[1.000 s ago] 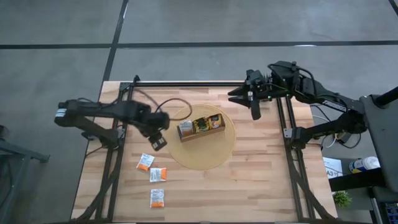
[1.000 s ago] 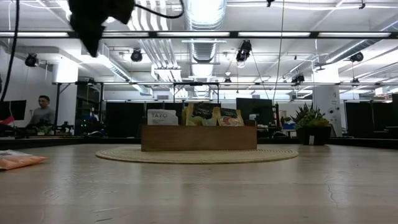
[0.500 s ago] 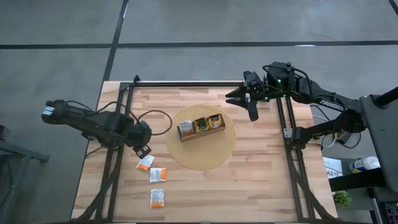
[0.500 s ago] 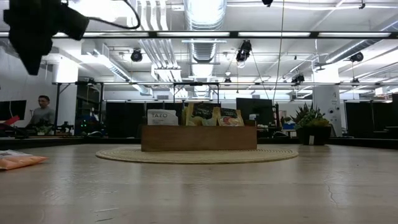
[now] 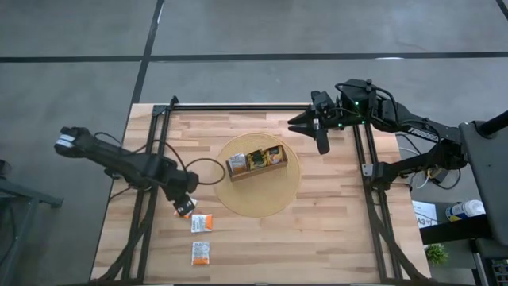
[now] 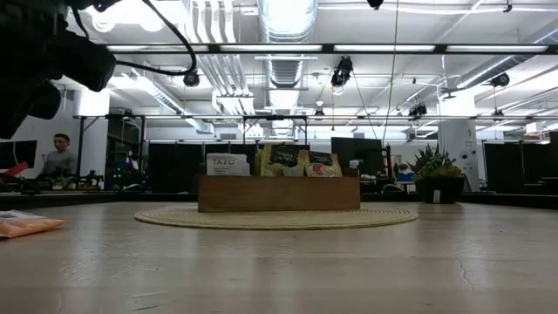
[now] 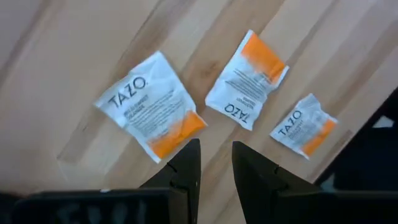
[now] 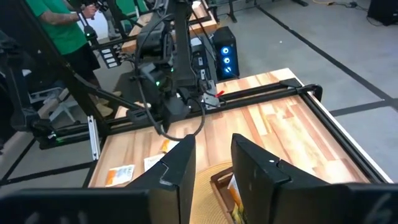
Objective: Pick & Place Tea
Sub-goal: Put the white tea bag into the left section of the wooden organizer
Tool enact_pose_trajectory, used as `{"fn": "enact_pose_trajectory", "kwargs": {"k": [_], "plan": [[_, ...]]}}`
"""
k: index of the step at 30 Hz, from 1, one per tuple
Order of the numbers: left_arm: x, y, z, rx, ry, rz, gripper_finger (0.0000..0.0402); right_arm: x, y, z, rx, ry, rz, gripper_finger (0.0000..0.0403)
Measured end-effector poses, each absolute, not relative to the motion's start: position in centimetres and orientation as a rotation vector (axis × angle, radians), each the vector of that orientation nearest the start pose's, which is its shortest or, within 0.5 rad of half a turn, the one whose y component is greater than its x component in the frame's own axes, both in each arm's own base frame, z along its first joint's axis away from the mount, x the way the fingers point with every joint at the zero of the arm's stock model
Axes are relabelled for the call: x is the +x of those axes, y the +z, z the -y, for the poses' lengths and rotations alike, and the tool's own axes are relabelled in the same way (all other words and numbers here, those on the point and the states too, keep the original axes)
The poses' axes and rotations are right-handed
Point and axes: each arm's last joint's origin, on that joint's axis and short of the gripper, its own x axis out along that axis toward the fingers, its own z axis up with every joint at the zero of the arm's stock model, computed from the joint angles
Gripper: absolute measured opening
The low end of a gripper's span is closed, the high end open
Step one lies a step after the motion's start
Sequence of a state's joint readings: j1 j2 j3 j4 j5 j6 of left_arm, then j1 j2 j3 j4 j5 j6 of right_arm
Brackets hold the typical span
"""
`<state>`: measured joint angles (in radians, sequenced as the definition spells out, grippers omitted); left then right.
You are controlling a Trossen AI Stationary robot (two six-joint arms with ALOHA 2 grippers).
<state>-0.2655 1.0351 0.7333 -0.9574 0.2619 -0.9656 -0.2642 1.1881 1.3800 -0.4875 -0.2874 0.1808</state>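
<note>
1. The wooden tray [image 5: 255,162] stood on the round woven mat [image 5: 258,199] mid-surface, its compartments crowded with upright sachets; little room to reach in there.
2. Three white-and-orange sachets [image 7: 151,106] lay flat near the left front of the surface [image 5: 333,230], apart from each other with bare wood between them.
3. The left end effector [image 5: 184,203] hung directly over the sachet nearest the mat, covering it from above.
4. The right end effector [image 5: 317,131] sat near the back right edge, well clear of the tray.
5. The front right of the surface lay bare.
6. Black frame rails [image 5: 373,199] ran along both sides.
</note>
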Motion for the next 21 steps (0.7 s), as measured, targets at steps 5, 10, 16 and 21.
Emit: {"fn": "enact_pose_trajectory", "kwargs": {"k": [5, 10, 16, 21], "plan": [[15.8, 22.5, 5.6, -0.594, 0.167, -1.305, 0.0085, 23.6, 42.6, 5.5, 0.288, -0.007, -0.286, 0.0094], [15.7, 22.2, 5.6, -0.354, 0.142, -1.256, 0.0085, 23.5, 42.6, 5.5, 0.289, -0.008, -0.286, 0.0094], [15.2, 20.2, 5.5, -0.277, 0.036, -1.309, 0.0085, 23.5, 42.6, 5.5, 0.289, -0.008, -0.289, 0.0098], [15.0, 18.8, 5.8, -0.328, -0.061, -1.342, 0.0085, 23.5, 42.5, 5.5, 0.288, -0.009, -0.296, 0.0091]]}}
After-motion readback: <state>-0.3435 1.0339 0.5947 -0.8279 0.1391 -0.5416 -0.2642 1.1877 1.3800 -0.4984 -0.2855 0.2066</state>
